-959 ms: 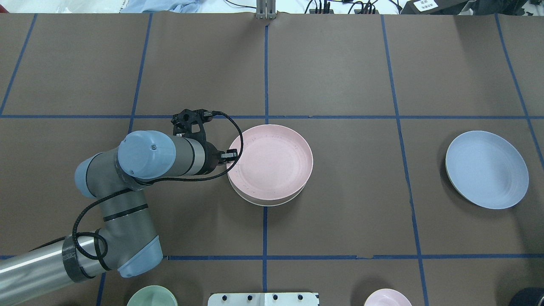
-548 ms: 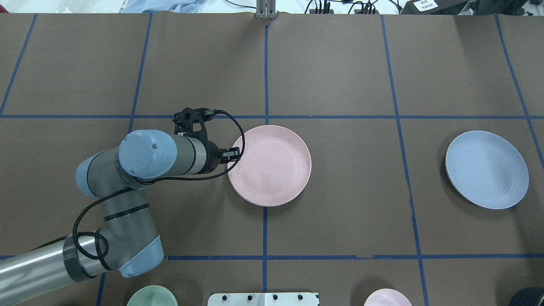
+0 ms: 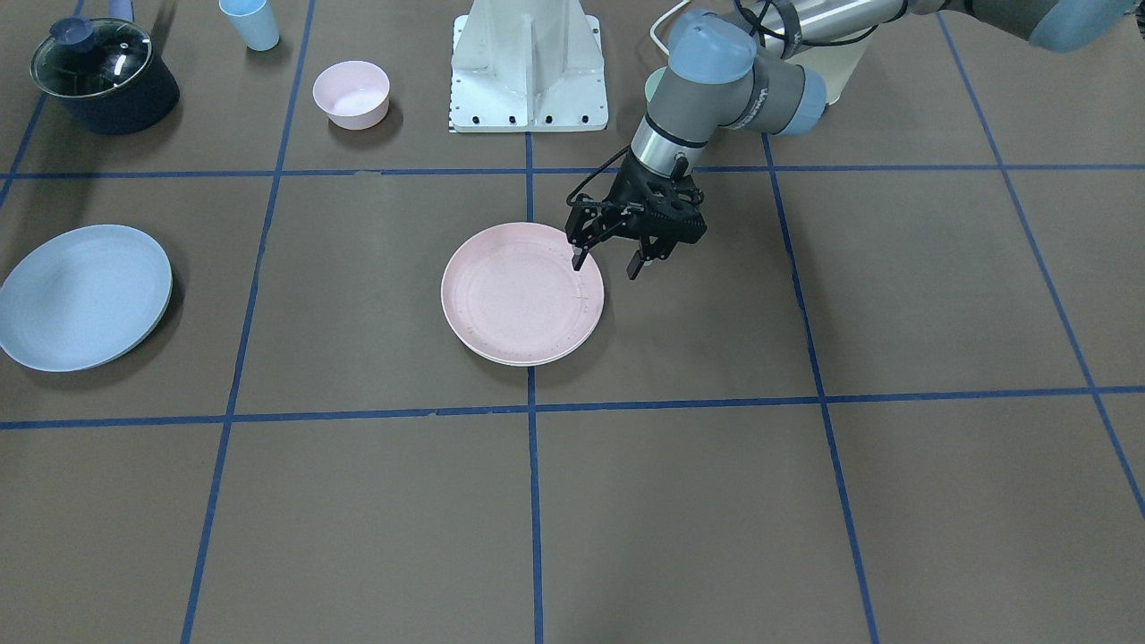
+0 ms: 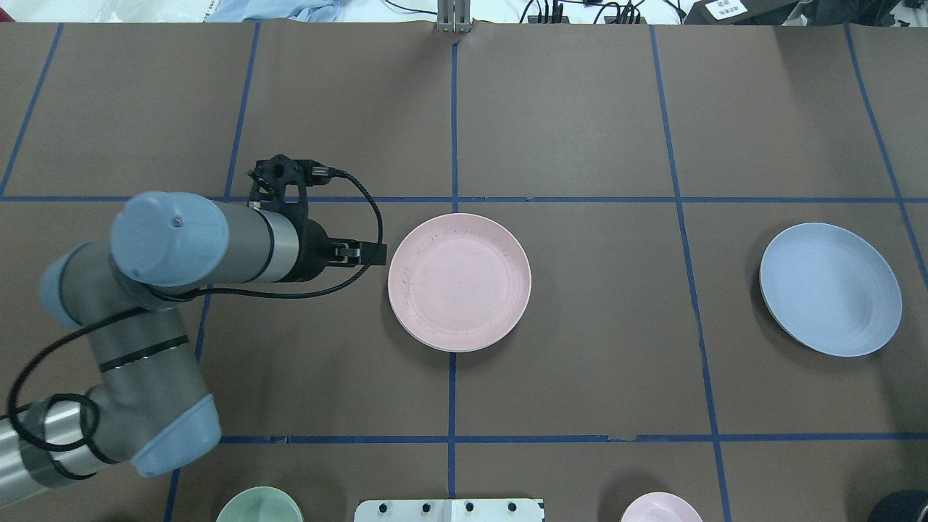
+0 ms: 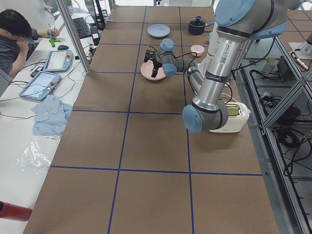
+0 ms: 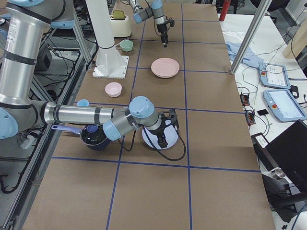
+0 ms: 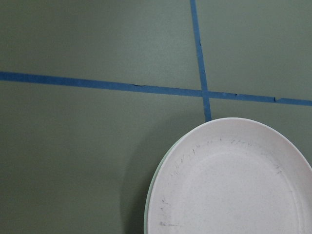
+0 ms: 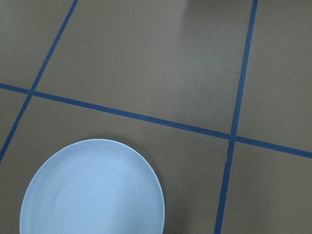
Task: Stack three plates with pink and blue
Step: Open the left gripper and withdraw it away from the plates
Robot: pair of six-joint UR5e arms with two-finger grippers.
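Note:
The pale pink plate (image 4: 459, 281) lies at the table's middle, stacked on the cream-white plate, of which only a thin rim (image 7: 148, 217) shows. My left gripper (image 4: 366, 254) is open and empty, just off the pink plate's left edge; in the front view (image 3: 606, 266) its fingers hang apart above the table. The pale blue plate (image 4: 830, 288) lies alone at the far right and fills the bottom left of the right wrist view (image 8: 92, 190). My right gripper (image 6: 162, 139) shows only in the exterior right view, near the blue plate; I cannot tell whether it is open.
A small pink bowl (image 3: 351, 92), a light-blue cup (image 3: 250, 22) and a dark lidded pot (image 3: 103, 76) stand along the robot's edge. A mint-green bowl (image 4: 259, 506) stands near the white robot base (image 3: 530, 67). Blue tape lines grid the brown table.
The pink plate dropped flat onto the cream-white plate. My left gripper let go of its rim and drew back to the left, away from the stack.

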